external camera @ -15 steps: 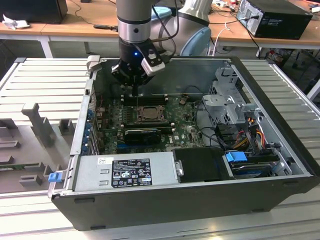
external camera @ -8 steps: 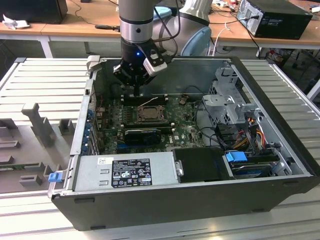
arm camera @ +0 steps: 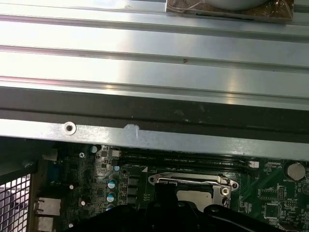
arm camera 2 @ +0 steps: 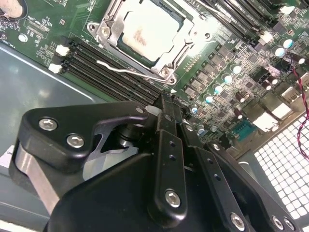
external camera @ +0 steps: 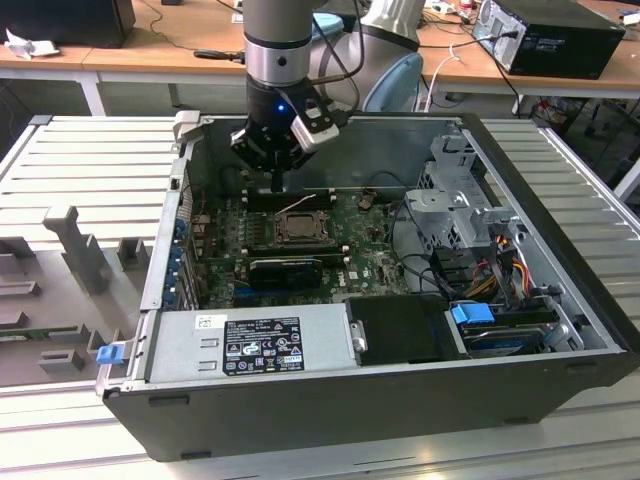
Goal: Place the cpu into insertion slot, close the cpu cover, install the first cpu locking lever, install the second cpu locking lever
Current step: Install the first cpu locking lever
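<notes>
Hand (external camera: 278, 183): fingers pressed together, gripping nothing, hanging over the green motherboard (external camera: 375, 262) near the socket
Cpu (arm camera 2: 147, 31): seated in the insertion slot (external camera: 300, 242), pale top showing
Cpu cover (arm camera 2: 107, 30): down flat, framing the chip
Computer case (external camera: 330, 395): open, on the ribbed desk (external camera: 90, 160)

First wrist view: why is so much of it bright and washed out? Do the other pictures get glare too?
In the first wrist view, light glares off the ribbed metal panel, leaving the motherboard dim; in the second wrist view, the cpu top reflects almost white; in the exterior view, lighting is even, with the computer case interior shaded.
</notes>
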{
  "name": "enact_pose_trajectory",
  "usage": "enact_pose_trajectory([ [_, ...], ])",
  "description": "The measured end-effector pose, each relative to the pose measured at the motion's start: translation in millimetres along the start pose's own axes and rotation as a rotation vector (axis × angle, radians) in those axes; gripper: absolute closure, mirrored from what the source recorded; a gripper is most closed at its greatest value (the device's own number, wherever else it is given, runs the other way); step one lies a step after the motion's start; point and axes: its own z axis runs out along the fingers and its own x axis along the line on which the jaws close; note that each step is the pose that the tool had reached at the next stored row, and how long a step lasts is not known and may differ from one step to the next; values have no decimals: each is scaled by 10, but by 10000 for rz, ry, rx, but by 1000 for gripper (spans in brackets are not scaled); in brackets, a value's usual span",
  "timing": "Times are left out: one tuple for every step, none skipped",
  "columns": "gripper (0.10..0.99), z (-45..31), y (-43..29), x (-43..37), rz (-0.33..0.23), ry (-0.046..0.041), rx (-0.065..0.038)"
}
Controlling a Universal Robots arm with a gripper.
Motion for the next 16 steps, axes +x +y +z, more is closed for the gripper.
enact_pose_trajectory([
  [980,0,0,-6,0,0,0],
  [980,0,-1,-10,0,0,0],
  [980,0,-1,-14,0,1,0],
  [980,0,-1,-20,-1,0,0],
  [980,0,-2,-24,-1,0,0],
  [980,0,-2,-33,-1,0,0],
  [980,0,-3,-40,-1,0,0],
  [980,0,-4,-54,-1,0,0],
  [980,0,-4,-59,-1,0,1],
  [980,0,-4,-62,-1,0,0],
  [980,0,-5,-67,-1,0,0],
  [980,0,-5,-71,0,0,0],
  [980,0,-5,-76,0,0,0],
  [980,0,-6,-80,0,0,0],
  [980,0,-6,-86,0,0,0],
  [980,0,-6,-89,0,0,0],
])
